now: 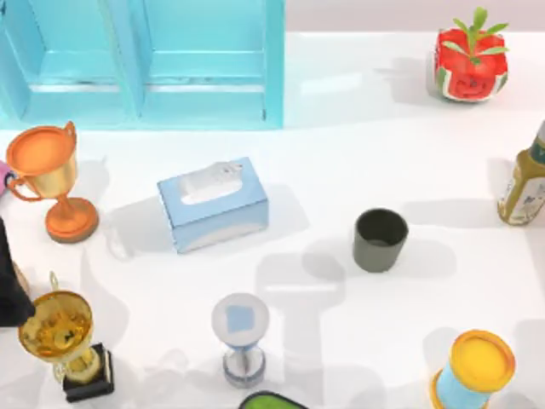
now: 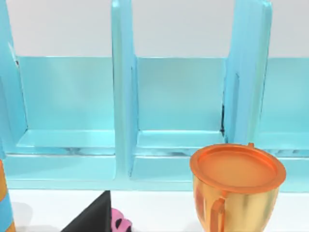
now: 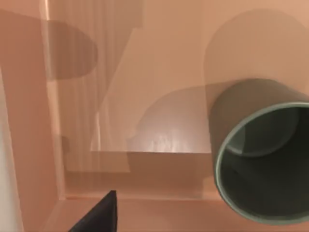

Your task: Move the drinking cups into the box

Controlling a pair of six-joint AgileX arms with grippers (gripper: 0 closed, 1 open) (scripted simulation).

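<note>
Top view: 1 drinking cup (image 1: 380, 239) stands upright on the white tabletop (image 1: 341, 162), right of the blue tissue box (image 1: 213, 204). Right wrist view: a 2nd cup (image 3: 263, 159) sits inside a salmon-coloured box (image 3: 145, 96). You cannot tell how either arm's jaws stand. Left wrist view: orange trophy (image 2: 236, 186) before a turquoise rack (image 2: 178, 106).

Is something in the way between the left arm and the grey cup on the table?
Partly. The tissue box and the sand timer stand between the left arm and the cup, with a gap between them.
</note>
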